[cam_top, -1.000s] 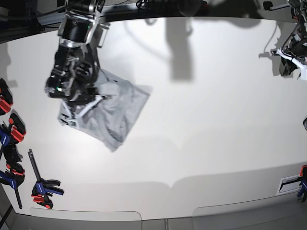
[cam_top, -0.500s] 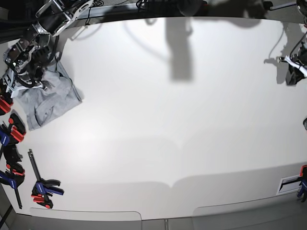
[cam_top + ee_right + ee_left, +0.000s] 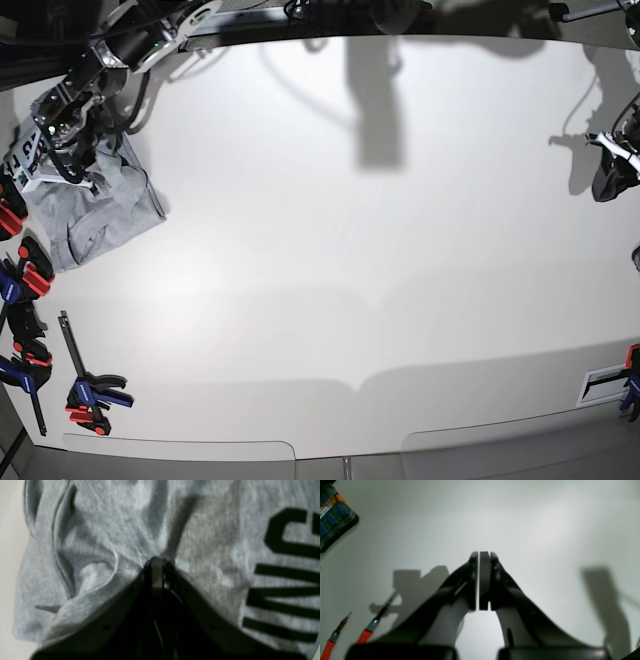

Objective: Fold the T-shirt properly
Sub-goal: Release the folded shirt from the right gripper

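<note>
The white surface (image 3: 380,260) is seen from the base view, largely bare through its middle. At its far left edge the T-shirt (image 3: 95,210) lies as a compact grey bundle, its long axis running obliquely from the upper left, under the arm, down toward the near left edge. Bar clamps (image 3: 90,390) are lined along that same edge, just beside the bundle's lower end.

The right claw (image 3: 156,573) is directly over the upper part of the bundle. In the right wrist view its jaws are pressed together with grey fabric puckered around the tips, so a fold of the T-shirt appears to be pinched; black block lettering (image 3: 285,587) is seen to the right of the tips and a hemmed edge to the left. The cloth thus extends away from the claw on every side, mostly forward.

The left claw (image 3: 480,580) is well apart, at the opposite side of the surface, clenched on nothing above bare white; two red-handled screwdrivers (image 3: 367,630) lie beside it.

The right arm is judged by far the nearer, so any release or smoothing would fall to it.
</note>
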